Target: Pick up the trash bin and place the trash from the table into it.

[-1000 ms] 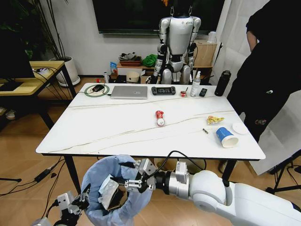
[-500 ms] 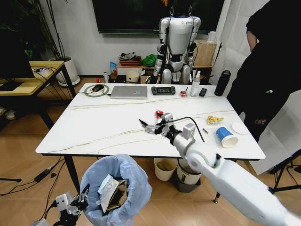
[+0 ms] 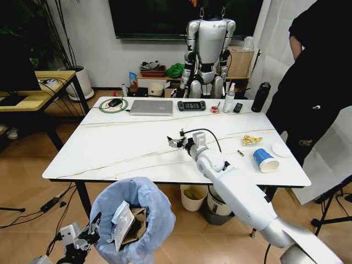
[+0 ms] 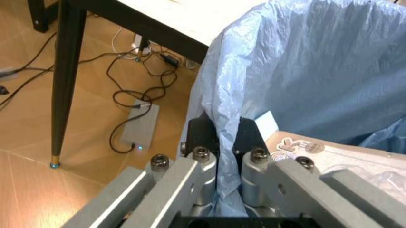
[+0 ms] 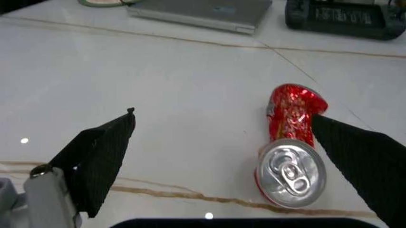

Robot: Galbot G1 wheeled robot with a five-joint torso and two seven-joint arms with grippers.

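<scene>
Head view. The right gripper (image 3: 177, 141) reaches over the large white marble-look table (image 3: 121, 148) with thin dark veins, its jaws spread wide and empty. The right wrist view shows the target between them: a crushed red drink can (image 5: 290, 147) lying on its side, silver top toward the camera, close to one black finger pad (image 5: 364, 161) and well apart from the other. From the can, a yellow wrapper (image 3: 251, 139) lies at about 3 o'clock and a blue-and-white paper cup (image 3: 265, 160), tipped on its side, at about 4 o'clock; a silver laptop (image 3: 151, 106) sits at about 11 o'clock and a black game controller (image 3: 191, 105) at 12 o'clock.

The small round trash bin (image 3: 132, 223), lined with a crinkled light-blue plastic bag, hangs below the table's near edge, at about 7 o'clock from the can, with torn brown cardboard (image 3: 129, 228) already inside. The left gripper (image 4: 223, 164) is clamped narrowly on the bag-covered rim.

Likely risks: since the can sits off-centre between the jaws, closing now could push it sideways and set it rolling across the smooth top. The bin's hold also appears to rest partly on thin, slippery plastic, so added weight could let the rim slide out.
</scene>
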